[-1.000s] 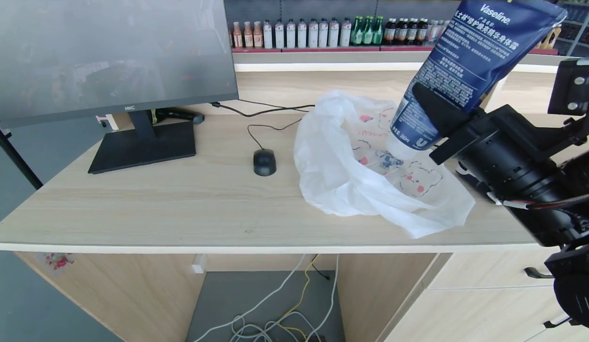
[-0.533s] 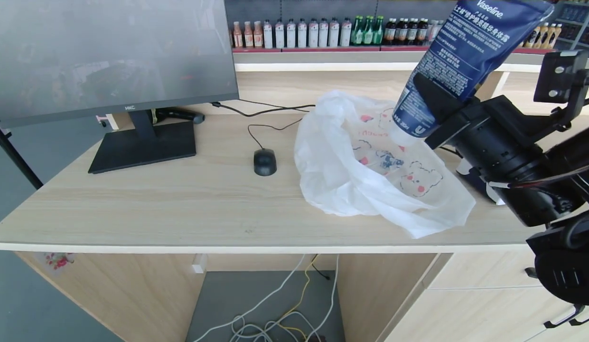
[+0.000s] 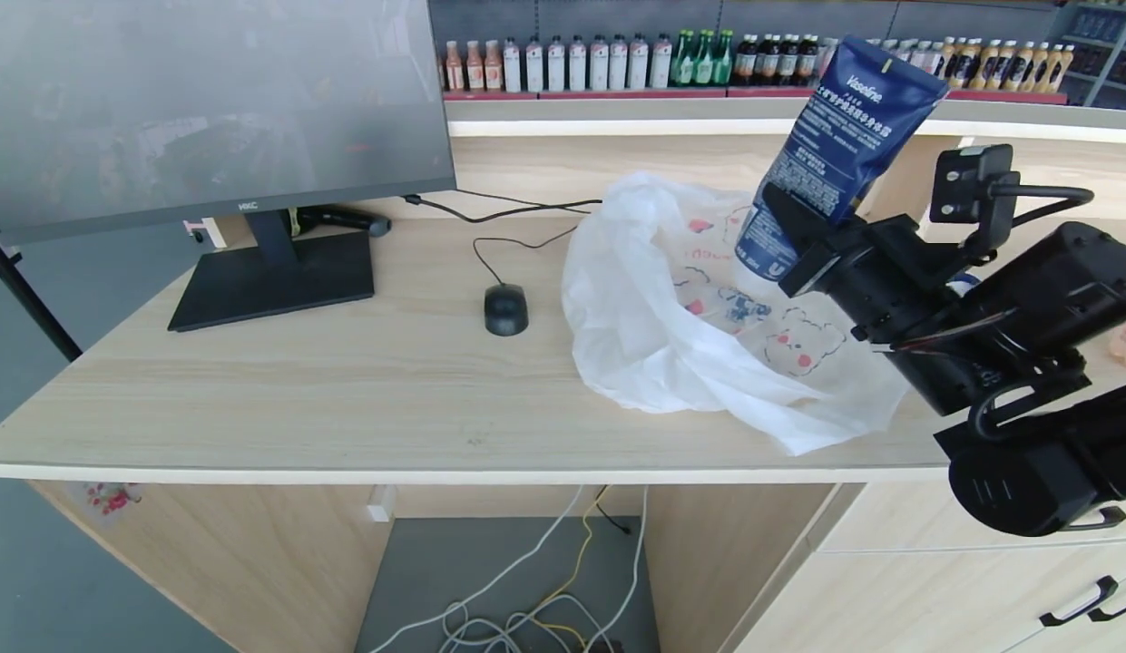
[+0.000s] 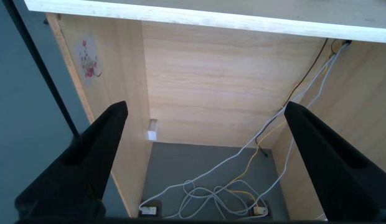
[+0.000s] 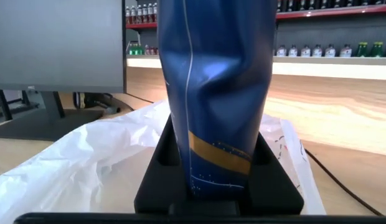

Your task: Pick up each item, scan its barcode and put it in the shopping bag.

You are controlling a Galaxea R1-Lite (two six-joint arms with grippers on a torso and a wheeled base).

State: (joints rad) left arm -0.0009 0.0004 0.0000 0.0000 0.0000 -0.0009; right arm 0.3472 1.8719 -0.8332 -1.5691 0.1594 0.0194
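Over right edge of desk [image 3: 345, 390], right end effector [image 3: 788, 241] pinching blue tube [image 3: 835, 136] has lowered toward shopping bag [image 3: 653, 336]; drop-in looks next. Left end effector [image 4: 205, 109] spread, below desk's front edge.

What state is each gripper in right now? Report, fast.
Left gripper: open, holding nothing.
Right gripper: shut on the blue tube.

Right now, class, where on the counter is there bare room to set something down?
Bare wood along the front edge, between monitor stand, mouse and shopping bag. Crowded at right: right tool holds the blue tube there.
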